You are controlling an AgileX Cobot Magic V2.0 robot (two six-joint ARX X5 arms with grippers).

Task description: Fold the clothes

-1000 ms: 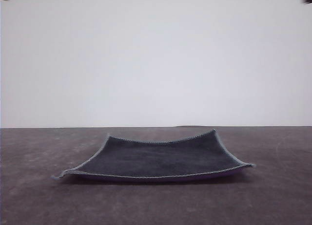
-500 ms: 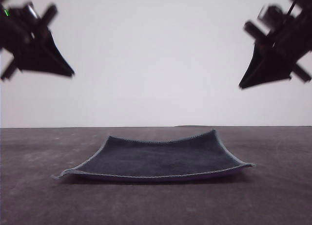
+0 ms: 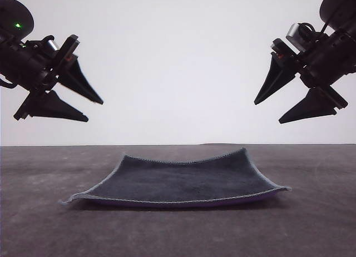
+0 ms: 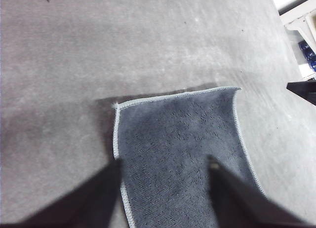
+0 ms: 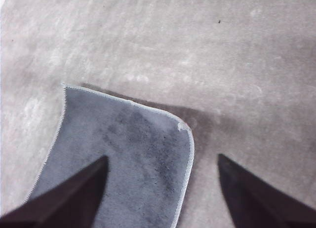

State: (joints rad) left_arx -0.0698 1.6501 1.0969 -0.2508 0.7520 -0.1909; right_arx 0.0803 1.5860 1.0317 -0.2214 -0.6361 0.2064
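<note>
The clothes, charcoal face up with a purple edge showing beneath, are spread on the table, corners curled. The left gripper and right gripper are held above, jaws spread, nothing clasped.

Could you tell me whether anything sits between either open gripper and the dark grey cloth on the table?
Nothing visible does. The left gripper and right gripper hang open above the square charcoal cloth with a light stitched hem, with only bare grey tabletop around it.
</note>
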